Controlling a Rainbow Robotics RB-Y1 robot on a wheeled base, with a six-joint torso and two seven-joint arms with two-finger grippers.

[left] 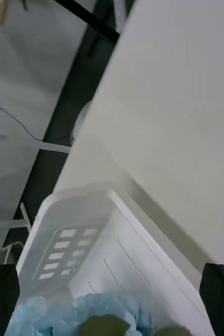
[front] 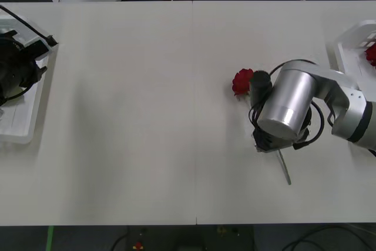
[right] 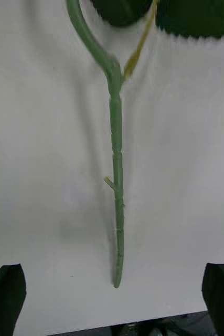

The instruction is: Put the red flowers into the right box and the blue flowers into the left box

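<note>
Black fingertips of the right gripper (right: 114,294) stand spread apart over the thin green plastic stem of a deep red artificial rose (front: 242,81) lying on the white table (front: 147,116). The left gripper (left: 112,299), also spread, hangs above pale blue flowers (left: 80,315) in the white slotted plastic left box (left: 64,231). The white right box (front: 352,42) holds another red bloom.

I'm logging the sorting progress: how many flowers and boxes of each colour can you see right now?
Red flowers: 2, one on the table, one in the right box
Blue flowers: 1 cluster, inside the left box
White boxes: 2, the left box and the right box
Total: 5
</note>
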